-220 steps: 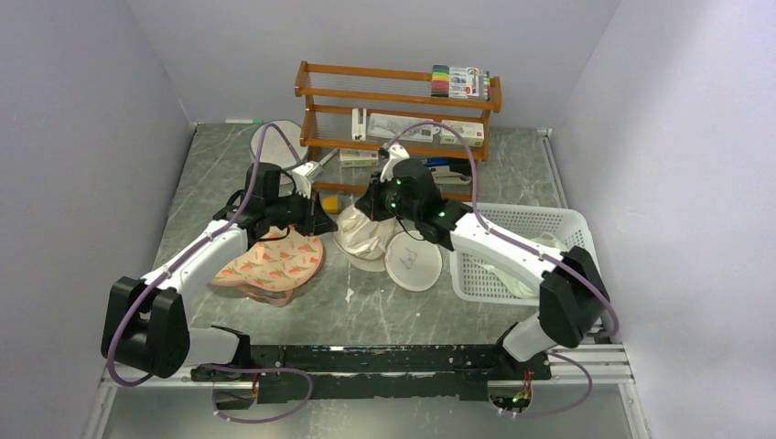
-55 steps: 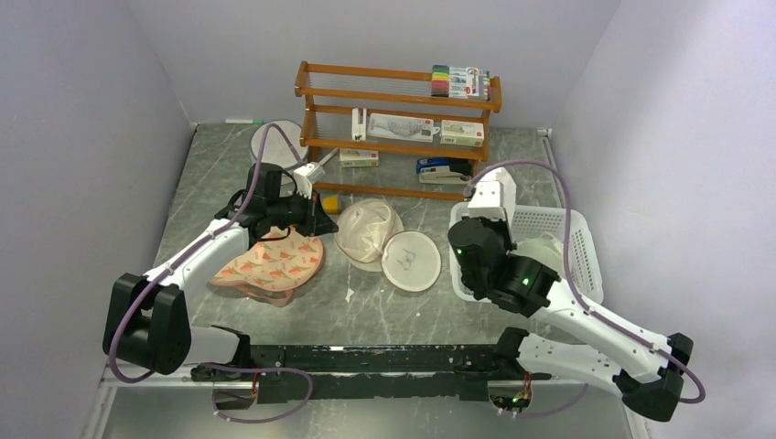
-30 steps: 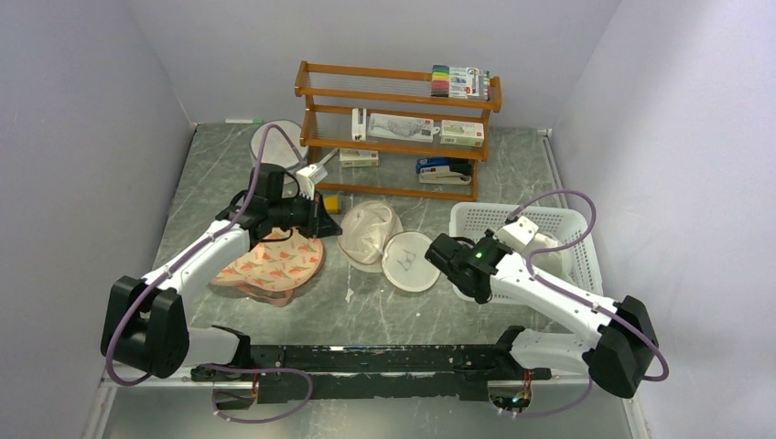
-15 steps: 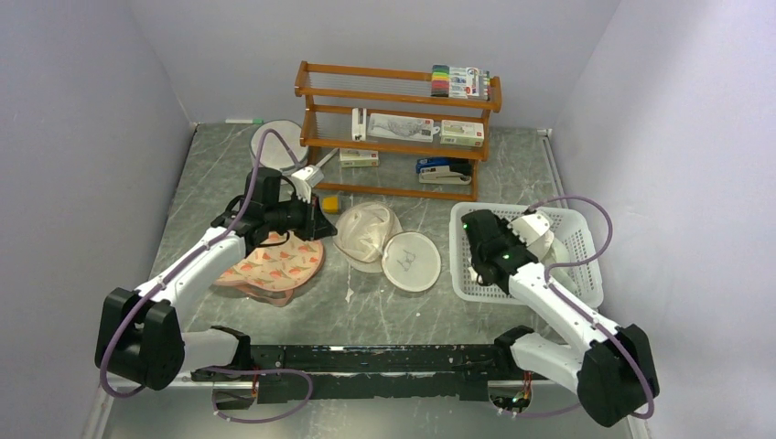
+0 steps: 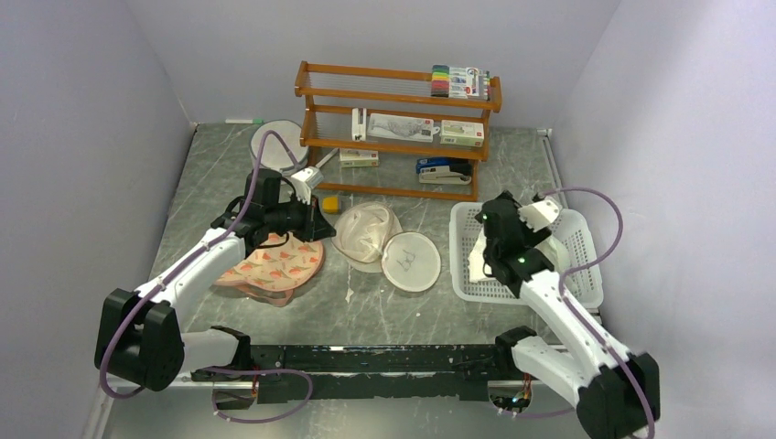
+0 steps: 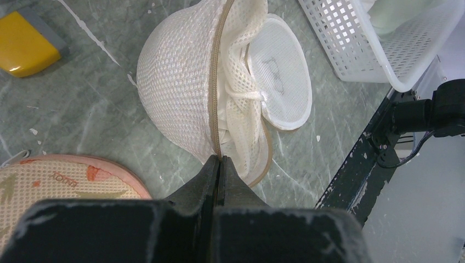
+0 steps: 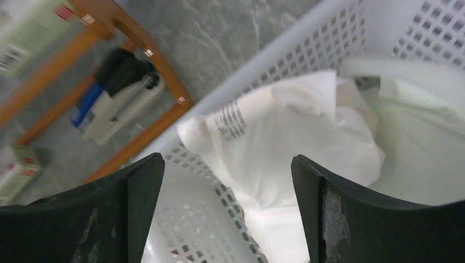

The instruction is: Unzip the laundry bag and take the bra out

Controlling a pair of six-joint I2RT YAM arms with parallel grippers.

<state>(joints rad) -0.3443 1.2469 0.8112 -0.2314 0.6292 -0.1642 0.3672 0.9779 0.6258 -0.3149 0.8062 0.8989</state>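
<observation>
Laundry bag point(image 6: 175, 82) edge pinched in left tool point(image 6: 219, 160), right tool point(image 7: 227, 161) spread over basket point(image 7: 307, 38)

Basket point(image 5: 462, 265) and carrot-print case point(image 5: 274, 265) flank the laundry bag point(image 5: 366, 233); near side open.

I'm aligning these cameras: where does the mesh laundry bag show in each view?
Top external: laundry bag at table centre, left of the white basket.
Left wrist: laundry bag upper middle, just beyond the left claw.
Right wrist: not in view.
Shared landmark: the white basket, in all three views.
</observation>
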